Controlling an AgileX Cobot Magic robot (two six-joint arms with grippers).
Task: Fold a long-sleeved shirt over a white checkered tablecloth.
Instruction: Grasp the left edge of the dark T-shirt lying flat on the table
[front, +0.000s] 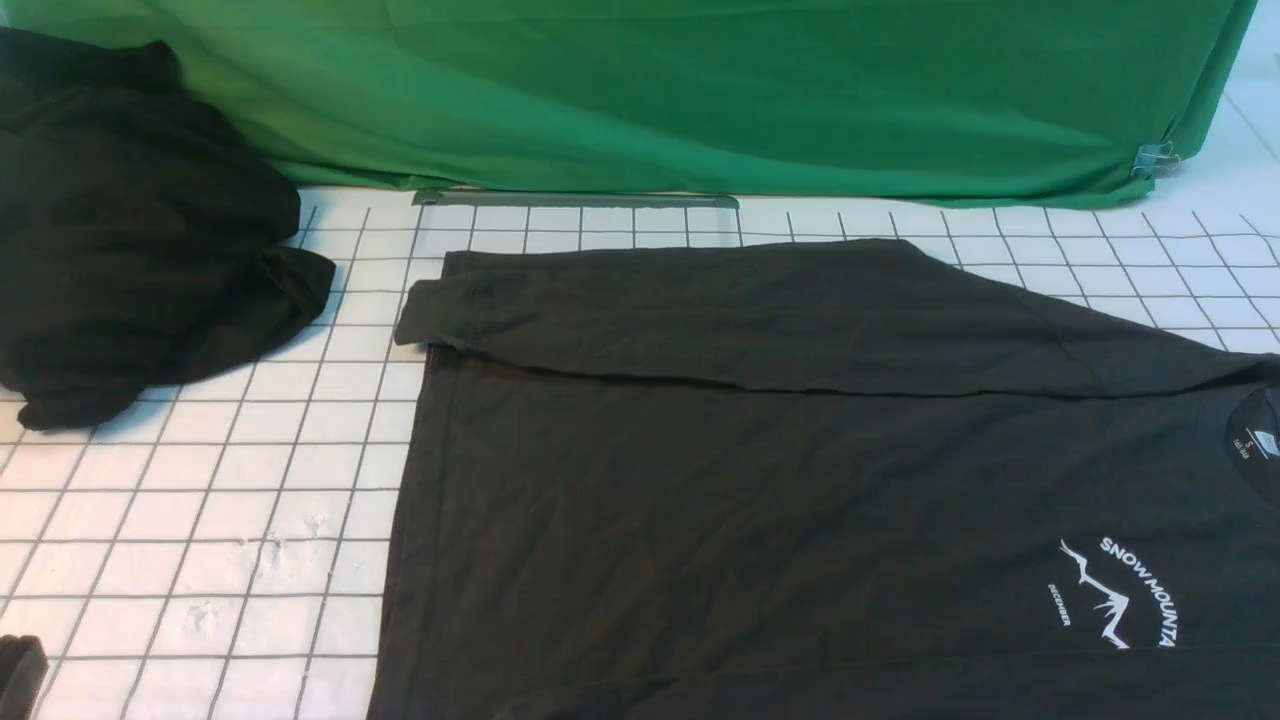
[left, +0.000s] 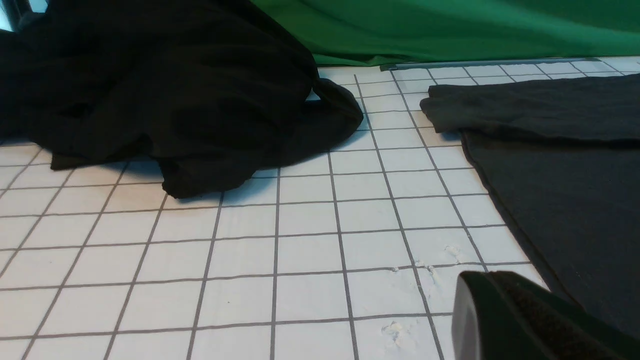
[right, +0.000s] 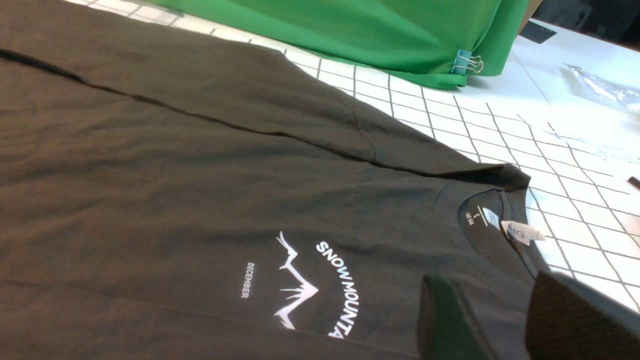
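The long-sleeved shirt (front: 800, 520) lies flat on the white checkered tablecloth (front: 200, 520), collar at the right. One sleeve is folded across its far edge. The "SNOW MOUNTAIN" print (right: 320, 285) and white neck label (right: 520, 231) show in the right wrist view. My right gripper (right: 487, 285) is part open well above the table, with nothing held. A tip of my left gripper (front: 18, 672) shows at the front left corner, beside the shirt's hem (left: 560, 180). Only one of its fingers (left: 505, 310) shows, over the tablecloth (left: 300, 250).
A blacker heap of cloth (front: 130, 230) sits at the far left on the tablecloth. A green cloth backdrop (front: 700, 90) runs along the back, pinned by a binder clip (right: 467, 64), with a grey metal strip (front: 575, 199) at its foot.
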